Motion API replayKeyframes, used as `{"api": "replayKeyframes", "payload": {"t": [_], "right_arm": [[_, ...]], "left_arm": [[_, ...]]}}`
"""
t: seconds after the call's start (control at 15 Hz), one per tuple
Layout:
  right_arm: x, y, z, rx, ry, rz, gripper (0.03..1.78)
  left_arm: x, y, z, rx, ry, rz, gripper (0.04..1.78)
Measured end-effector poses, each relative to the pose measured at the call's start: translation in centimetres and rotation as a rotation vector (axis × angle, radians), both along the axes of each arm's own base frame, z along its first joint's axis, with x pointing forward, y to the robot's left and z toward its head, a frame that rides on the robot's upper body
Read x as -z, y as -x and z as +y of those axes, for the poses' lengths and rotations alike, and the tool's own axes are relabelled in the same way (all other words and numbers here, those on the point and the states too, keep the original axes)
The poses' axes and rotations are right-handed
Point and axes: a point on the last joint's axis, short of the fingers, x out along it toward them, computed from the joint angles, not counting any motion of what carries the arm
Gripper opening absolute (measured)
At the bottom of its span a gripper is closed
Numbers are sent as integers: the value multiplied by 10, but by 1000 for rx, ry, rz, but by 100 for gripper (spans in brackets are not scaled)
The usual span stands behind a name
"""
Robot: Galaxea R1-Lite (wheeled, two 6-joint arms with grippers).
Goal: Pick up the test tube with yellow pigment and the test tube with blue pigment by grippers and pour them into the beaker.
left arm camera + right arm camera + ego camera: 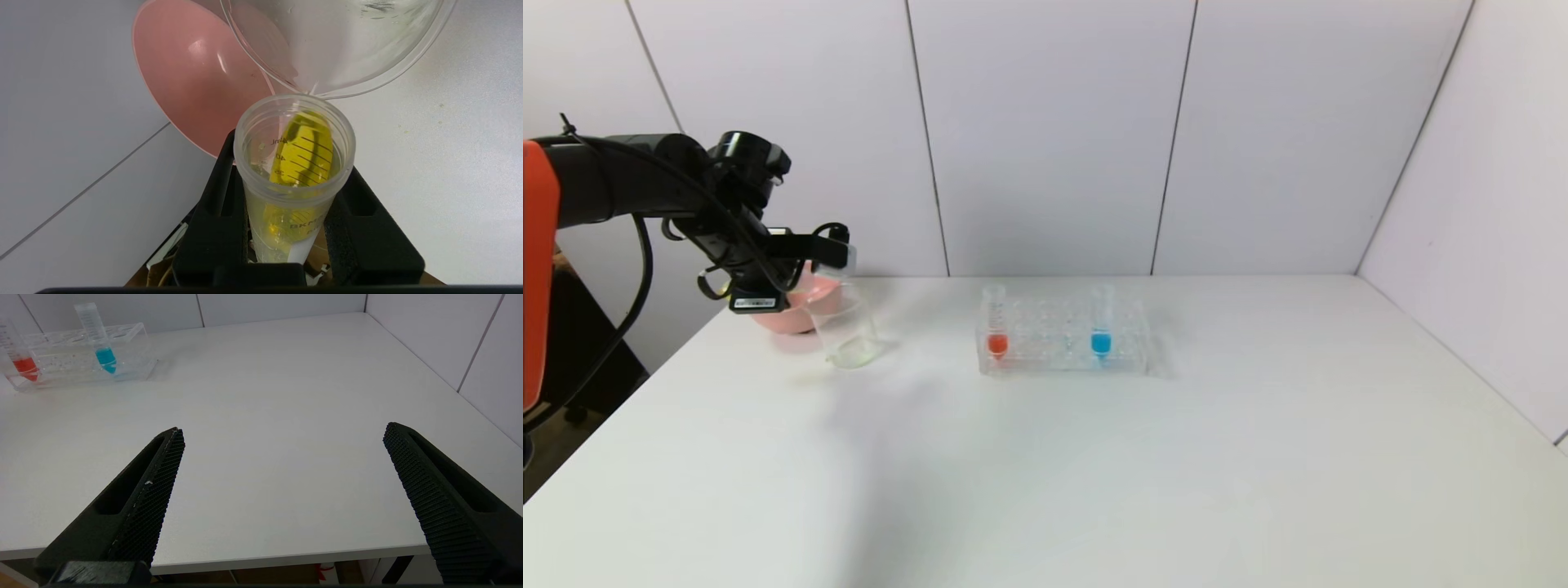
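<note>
The broad white table [1094,457] carried everything, with pale panelled walls [1054,122] behind and to one side. At its far left the left arm reached in over the table edge, and the left gripper [292,196], black with two slim fingers, was clamped on the test tube with yellow pigment [296,171], a slim clear graduated tube. The tube lay tipped, its open mouth right at the lip of the beaker [843,327], a small clear cylindrical glass that in the head view stood upright on the table. In the left wrist view yellow liquid lay along the inner wall of the tube toward the mouth, and the beaker's rim [339,49] hung just past the tube's opening. Whether any liquid was crossing could not be told.

Touching or just behind the beaker sat a round pink bowl [796,310], partly hidden by the gripper.

Near the middle of the table stood a clear plastic tube rack [1063,336]. The test tube with blue pigment [1101,322], a slim clear tube with bright blue liquid in its tip, stood upright toward the rack's right end. A like tube with red liquid in its tip [996,322] stood upright at the left end.

The right gripper [282,453] hovered low above the table's near edge, well apart from the rack, its two ribbed black fingers [159,477] spread wide and holding nothing.
</note>
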Motion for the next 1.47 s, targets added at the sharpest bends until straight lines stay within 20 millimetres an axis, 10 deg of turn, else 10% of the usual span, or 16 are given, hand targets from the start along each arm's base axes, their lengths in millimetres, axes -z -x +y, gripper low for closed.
{"api": "replayKeyframes", "payload": {"t": [1.47], "right_arm": [[0,0,0,0,0,0,177]], "left_arm": [[1,-1,-21,-65,-150,-3,54]]}}
